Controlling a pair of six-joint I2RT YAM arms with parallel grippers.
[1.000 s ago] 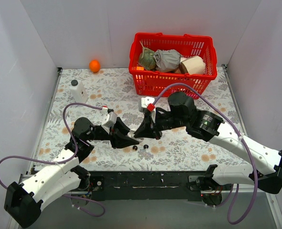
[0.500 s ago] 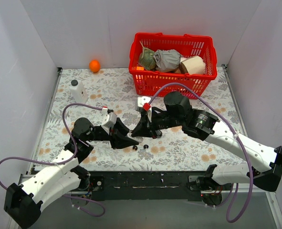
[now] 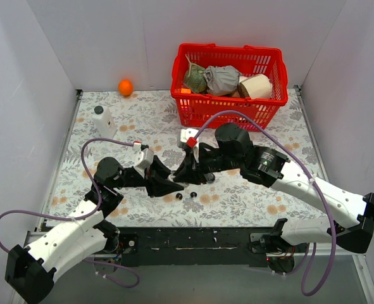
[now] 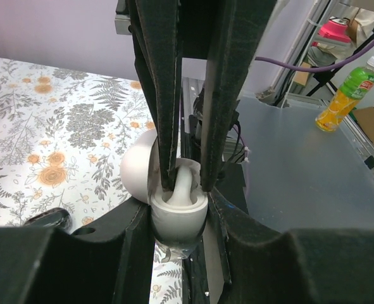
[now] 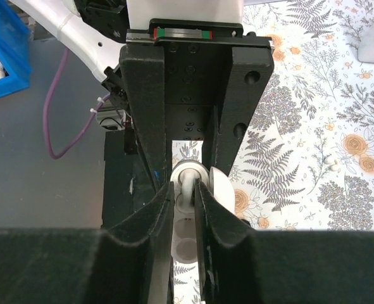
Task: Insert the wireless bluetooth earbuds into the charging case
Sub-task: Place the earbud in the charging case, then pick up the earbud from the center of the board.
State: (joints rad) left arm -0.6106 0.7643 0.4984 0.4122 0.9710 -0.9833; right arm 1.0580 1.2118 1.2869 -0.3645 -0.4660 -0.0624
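White plastic sits at the centre of both my wrist views. My left gripper [image 4: 179,214] is clamped around the charging case [image 4: 177,223], with its lid [image 4: 136,174] hinged open to one side. My right gripper [image 5: 185,187] meets it head-on, fingers just opened around a small white piece [image 4: 185,180] whose end is already at the case's mouth. It looks like a bud's stem to me, though I cannot tell whether it is seated.

The wireless bluetooth earbuds lie on the floral tablecloth [image 3: 136,120], just on the near side of where my grippers meet. They are two tiny glossy black beads, one [image 3: 179,196] beside the other [image 3: 192,193], apart from the case and touched by neither gripper.

Several things could go wrong from here.
- **Jamming:** my right fingertips sit very close to the case rim. If I push on at a slight tilt, the piece could jam against the rim instead of dropping into its well.
- **Twisting:** the same push could twist the case in my left grip, since its rounded shell gives little to hold.
- **Lid:** a sideways nudge from my right fingers could knock the lid shut.
- **Early release:** if I have opened too soon, the piece could spring out and roll.
- **Sweeping the beads:** both grippers are well above the table, but a careless dip on withdrawal could sweep the black beads across the cloth. They are small enough to be hard to find and pinch again.
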